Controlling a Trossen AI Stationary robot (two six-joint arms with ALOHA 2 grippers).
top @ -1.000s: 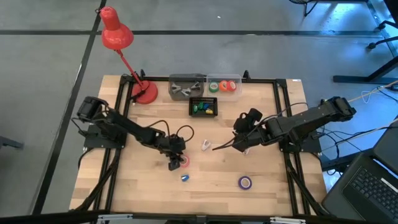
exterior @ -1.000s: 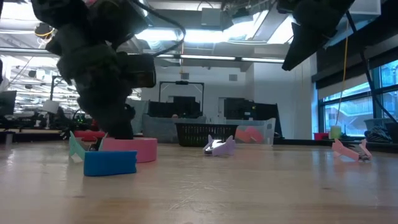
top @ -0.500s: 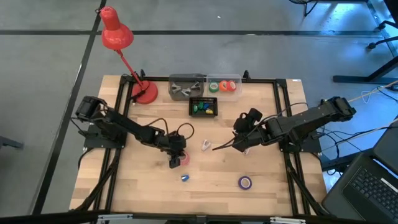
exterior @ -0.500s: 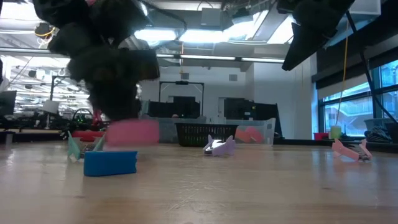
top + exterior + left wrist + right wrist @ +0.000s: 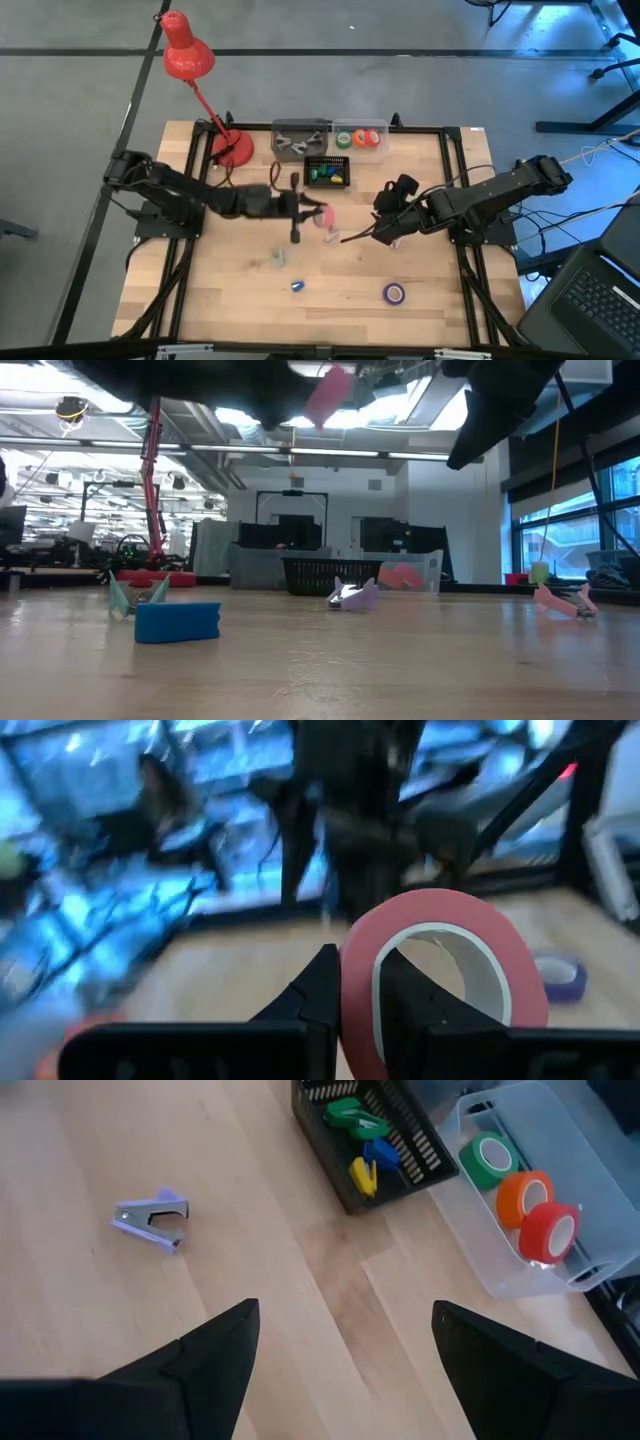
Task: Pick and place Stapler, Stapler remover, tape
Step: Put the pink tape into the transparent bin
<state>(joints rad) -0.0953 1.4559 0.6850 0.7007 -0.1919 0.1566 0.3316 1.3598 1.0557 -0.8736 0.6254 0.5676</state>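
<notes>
My left gripper (image 5: pixel 308 213) is shut on a pink tape roll (image 5: pixel 322 215), held high above the table's middle; the roll also shows in the left wrist view (image 5: pixel 440 950) and at the top of the low view (image 5: pixel 328 395). My right gripper (image 5: pixel 381 204) hovers open and empty right of centre, to the right of a pale purple staple remover (image 5: pixel 150 1220) lying on the wood. A purple tape roll (image 5: pixel 394 293) lies flat near the front edge. A small blue stapler (image 5: pixel 297 287) and a greenish staple remover (image 5: pixel 279 258) lie on the table. My left gripper pinches the pink roll's wall (image 5: pixel 360 995). One finger (image 5: pixel 410 1005) is inside the pale centre hole and the other finger (image 5: pixel 318 990) is on the outer face. The roll is lifted clear of the table and stands on edge beyond the fingertips.
At the far edge stand a clear bin (image 5: pixel 378 128) with green, orange and red tape rolls, a bin (image 5: pixel 300 140) of metal staple removers, and a black basket (image 5: pixel 328 172) of coloured staplers. A red desk lamp (image 5: pixel 190 60) stands at the far left corner.
My left gripper has risen from the table with the pink roll and swung toward the far and right edges, turning so that the fingers lie more level. The roll, flat on the wood a second ago, is lifted clear. The greenish staple remover now shows where the gripper was.
</notes>
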